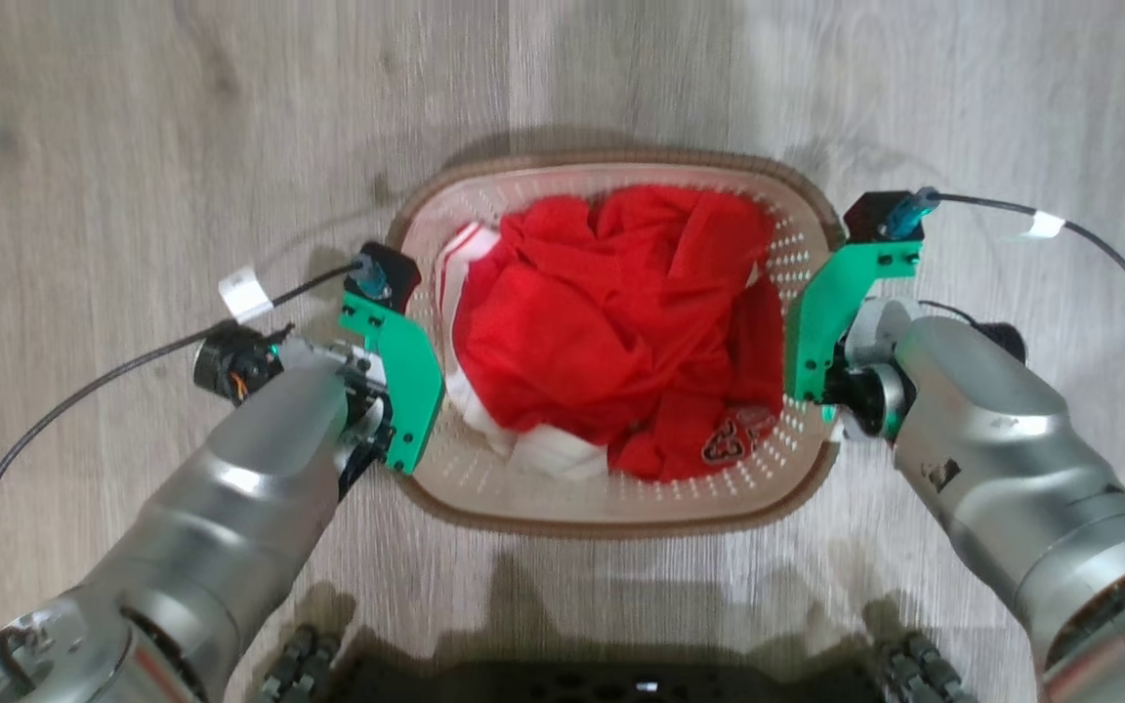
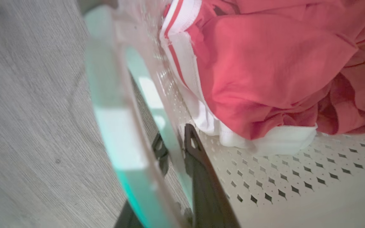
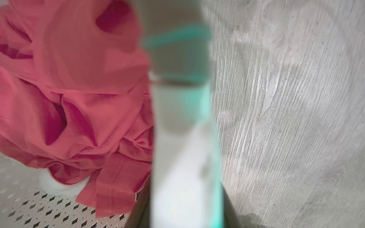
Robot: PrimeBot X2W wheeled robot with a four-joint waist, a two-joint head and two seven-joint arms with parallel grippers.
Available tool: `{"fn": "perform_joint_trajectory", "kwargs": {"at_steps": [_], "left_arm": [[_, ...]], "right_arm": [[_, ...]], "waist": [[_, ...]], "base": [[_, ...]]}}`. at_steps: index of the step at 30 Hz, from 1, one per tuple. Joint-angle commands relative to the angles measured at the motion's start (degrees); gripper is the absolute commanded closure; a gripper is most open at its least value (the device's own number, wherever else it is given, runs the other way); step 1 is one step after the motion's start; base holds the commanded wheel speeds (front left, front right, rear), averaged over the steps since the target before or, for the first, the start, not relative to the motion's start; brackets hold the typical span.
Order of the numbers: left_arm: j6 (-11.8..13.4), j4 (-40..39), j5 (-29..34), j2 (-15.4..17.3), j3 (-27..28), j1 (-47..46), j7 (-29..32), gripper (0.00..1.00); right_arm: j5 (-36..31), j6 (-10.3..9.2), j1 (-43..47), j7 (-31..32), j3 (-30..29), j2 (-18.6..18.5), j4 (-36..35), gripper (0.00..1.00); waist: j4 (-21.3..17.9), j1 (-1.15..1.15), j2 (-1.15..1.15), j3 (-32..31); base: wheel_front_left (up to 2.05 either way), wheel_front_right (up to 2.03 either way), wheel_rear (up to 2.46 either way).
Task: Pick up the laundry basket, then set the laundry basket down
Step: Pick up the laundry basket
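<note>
Head view: the small cream perforated plastic laundry basket (image 1: 611, 527) with a brown woven-look rim was centred ahead of me, on or just above the grey wood-look floor (image 1: 133, 146); couldn't tell which. Its opening faced up and its long axis ran left-right. That put one short end at each arm: left green wrist bracket (image 1: 396, 381) at the left end, right green wrist bracket (image 1: 831, 303) at the right. A crumpled red-and-white jersey (image 1: 621, 312) lay inside.

Left wrist view: my left fingers (image 2: 201, 177) stood narrow astride the perforated wall, one inside and one outside. I judged them clamped on it, for a level two-sided lift.

Right wrist view: a blurred pale band (image 3: 182, 158) covered my right fingers (image 3: 140, 210). Only dark slivers showed, so I couldn't tell their spread.
</note>
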Motion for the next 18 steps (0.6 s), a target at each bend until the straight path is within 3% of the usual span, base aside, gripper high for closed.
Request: {"fn": "perform_joint_trajectory", "kwargs": {"at_steps": [1, 10, 18], "left_arm": [[-0.5, -2.2, 0.4, 0.4, -1.9, 1.6, 0.7, 1.00], [-0.5, -8.0, -4.7, 4.0, -6.8, 6.3, 5.5, 1.00], [-0.5, -14.1, -6.8, 7.3, -8.3, 10.6, 8.3, 1.00]], "right_arm": [[0.3, 0.56, 2.4, 1.0, 1.8, 2.6, -3.3, 1.00], [3.5, 0.56, 6.6, 10.4, 5.2, 2.6, -5.8, 1.00], [4.7, 0.56, 9.8, 13.6, 6.6, 2.6, -8.9, 1.00]], "waist": [[-0.2, 0.00, -0.01, -2.8], [-0.6, 0.00, -0.01, -12.3], [-0.8, 0.00, -0.01, -19.8]], "base": [[0.00, 0.00, 0.00], [0.00, 0.00, 0.00], [0.00, 0.00, 0.00]]}}
